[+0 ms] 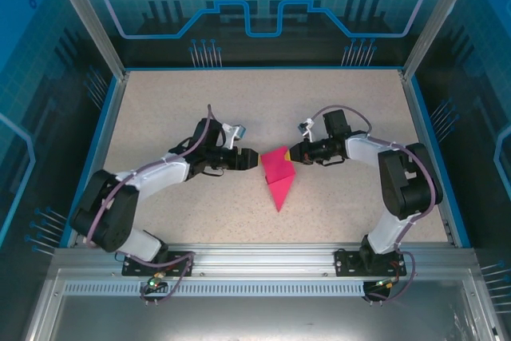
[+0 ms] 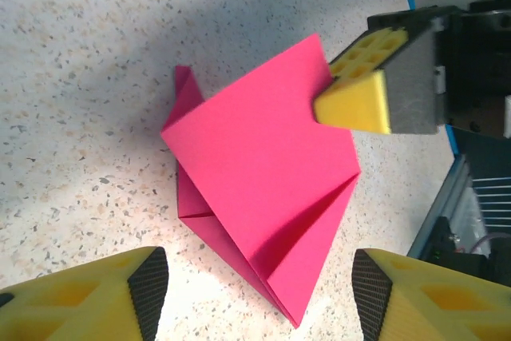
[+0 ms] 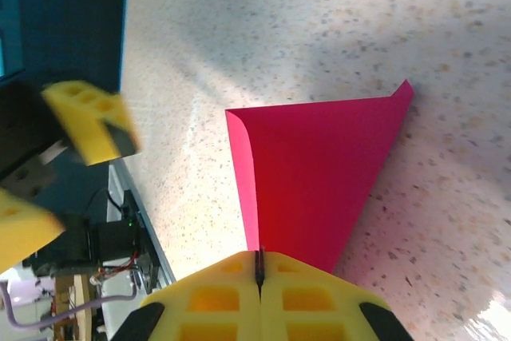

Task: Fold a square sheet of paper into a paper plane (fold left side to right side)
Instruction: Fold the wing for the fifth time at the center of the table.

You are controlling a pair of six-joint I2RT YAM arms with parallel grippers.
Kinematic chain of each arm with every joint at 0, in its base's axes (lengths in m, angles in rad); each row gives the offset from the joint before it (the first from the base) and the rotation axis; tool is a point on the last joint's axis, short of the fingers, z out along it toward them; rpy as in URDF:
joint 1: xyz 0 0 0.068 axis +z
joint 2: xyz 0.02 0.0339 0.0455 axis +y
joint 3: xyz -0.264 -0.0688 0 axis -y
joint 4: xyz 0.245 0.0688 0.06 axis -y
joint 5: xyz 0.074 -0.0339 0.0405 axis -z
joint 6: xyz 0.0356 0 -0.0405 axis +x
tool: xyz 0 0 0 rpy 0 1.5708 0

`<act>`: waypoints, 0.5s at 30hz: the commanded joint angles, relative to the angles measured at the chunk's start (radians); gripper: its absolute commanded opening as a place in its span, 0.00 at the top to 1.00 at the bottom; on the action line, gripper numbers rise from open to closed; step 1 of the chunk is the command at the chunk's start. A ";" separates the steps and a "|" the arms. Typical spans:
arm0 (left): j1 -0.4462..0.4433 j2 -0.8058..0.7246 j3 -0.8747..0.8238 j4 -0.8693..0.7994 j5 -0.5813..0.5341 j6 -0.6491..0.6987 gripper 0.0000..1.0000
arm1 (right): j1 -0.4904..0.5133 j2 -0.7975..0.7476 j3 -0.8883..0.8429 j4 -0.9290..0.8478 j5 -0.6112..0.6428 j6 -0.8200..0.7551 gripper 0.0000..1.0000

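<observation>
Your right gripper [image 3: 259, 265] pinches a corner of the thin magenta-pink folded paper sheet [image 3: 319, 173]; your left gripper [image 1: 254, 160] stands spread just beside it

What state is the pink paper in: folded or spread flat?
Folded: the square sheet of paper shows overlapping flaps and creases, tapering to a point; right gripper pinches its corner.

Square sheet of paper [image 1: 279, 177] is held folded above the table [image 1: 160, 117], mid-surface. Left gripper [image 1: 254, 160] sits just left of the sheet's far end; right gripper [image 1: 292, 152] is at its far right corner, touching. Arm bases stand nearer than the sheet, one on each side.
</observation>
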 commanded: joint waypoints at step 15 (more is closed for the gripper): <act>-0.514 0.181 0.394 -0.531 -0.624 -0.058 0.32 | 0.027 0.055 0.142 -0.199 0.112 0.178 1.00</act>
